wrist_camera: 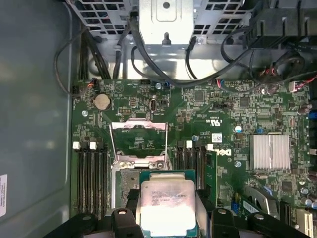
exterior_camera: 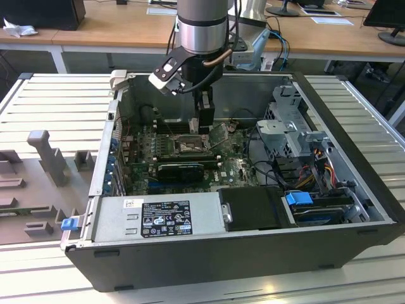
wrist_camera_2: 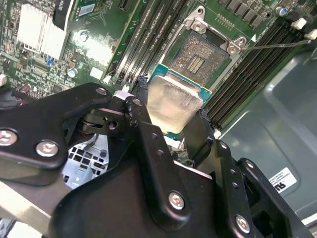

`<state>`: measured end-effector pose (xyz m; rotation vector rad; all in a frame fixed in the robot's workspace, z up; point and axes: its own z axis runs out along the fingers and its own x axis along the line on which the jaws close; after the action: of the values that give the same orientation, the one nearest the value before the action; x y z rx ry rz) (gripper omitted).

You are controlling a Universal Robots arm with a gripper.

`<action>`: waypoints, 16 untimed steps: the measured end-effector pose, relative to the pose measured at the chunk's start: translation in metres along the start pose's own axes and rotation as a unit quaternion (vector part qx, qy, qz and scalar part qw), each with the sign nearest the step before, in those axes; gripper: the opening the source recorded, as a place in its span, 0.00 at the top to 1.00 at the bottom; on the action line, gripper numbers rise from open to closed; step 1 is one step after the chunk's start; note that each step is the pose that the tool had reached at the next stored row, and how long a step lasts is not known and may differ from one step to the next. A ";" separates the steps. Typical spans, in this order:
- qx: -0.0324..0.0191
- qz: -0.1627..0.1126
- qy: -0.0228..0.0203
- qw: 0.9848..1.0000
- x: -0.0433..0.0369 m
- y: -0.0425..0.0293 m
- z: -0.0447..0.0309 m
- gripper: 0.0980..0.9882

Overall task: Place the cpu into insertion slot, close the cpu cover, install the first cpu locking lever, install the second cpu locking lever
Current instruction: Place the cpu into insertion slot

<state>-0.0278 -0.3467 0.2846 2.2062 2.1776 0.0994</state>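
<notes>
My gripper is shut on the cpu, a flat square chip with a silver-grey top and a green edge, its black fingers clamping two opposite sides. The cpu hangs just above and partly over the insertion slot, which is uncovered, with its pin field showing. The cpu cover is swung open away from the slot, and a thin locking lever sticks out beside it. In the exterior view the gripper reaches down into the computer case over the insertion slot.
Long black memory slots run along both sides of the socket. A finned heatsink, a coin cell and cables lie on the board. A black card, drive cage and power supply crowd the case.
</notes>
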 end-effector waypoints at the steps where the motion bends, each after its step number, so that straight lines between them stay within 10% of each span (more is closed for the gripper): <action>1: 0.000 0.001 0.000 1.000 0.0000 -0.0005 0.0002 0.51; 16: 0.000 0.003 0.000 1.000 -0.0001 -0.0050 0.0006 0.51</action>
<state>-0.0328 -0.3467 0.2836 2.2132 2.1704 0.0997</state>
